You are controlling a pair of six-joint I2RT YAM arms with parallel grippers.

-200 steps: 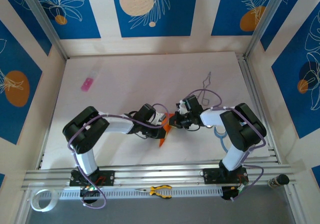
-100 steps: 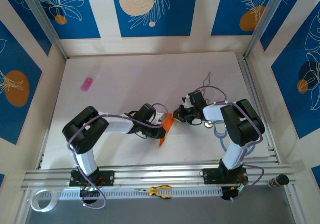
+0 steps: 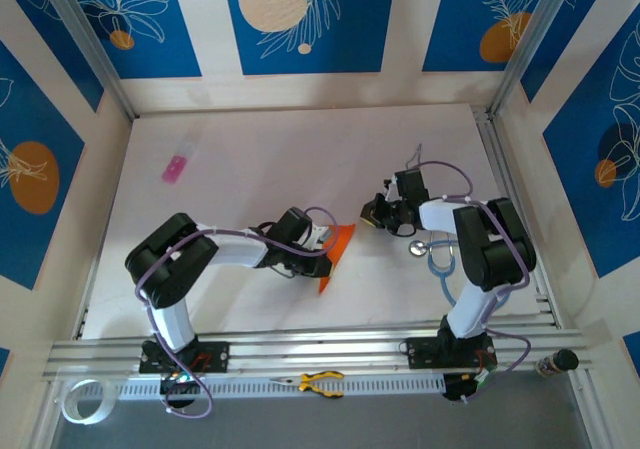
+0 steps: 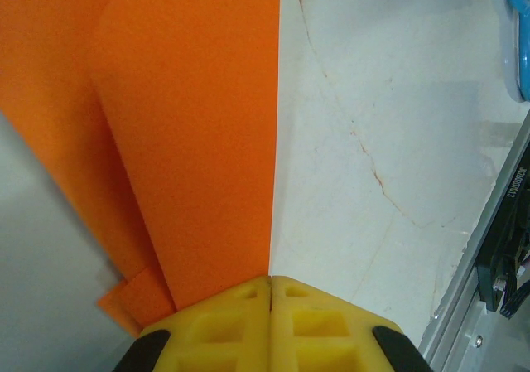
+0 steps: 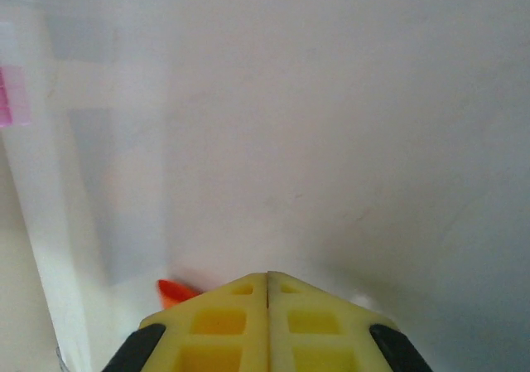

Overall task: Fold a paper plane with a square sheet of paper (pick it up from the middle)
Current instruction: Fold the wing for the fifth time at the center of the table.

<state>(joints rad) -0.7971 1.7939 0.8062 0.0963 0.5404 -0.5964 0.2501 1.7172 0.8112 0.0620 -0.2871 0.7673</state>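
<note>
Two claws were seen over the white worktop (image 3: 260, 159). The left claw (image 4: 270, 282) was pressed shut on the folded orange paper (image 4: 190, 140), whose straight edge ran up from the seam between the yellow fingers (image 4: 224, 322). From above, the paper was seen near the middle of the worktop as a narrow creased shape pointing toward the near edge. The right claw (image 5: 267, 277) was pressed together with nothing held, apart from the paper, an orange tip being glimpsed beside its fingers. A small pink object (image 3: 176, 168) was seen well apart, far left.
</note>
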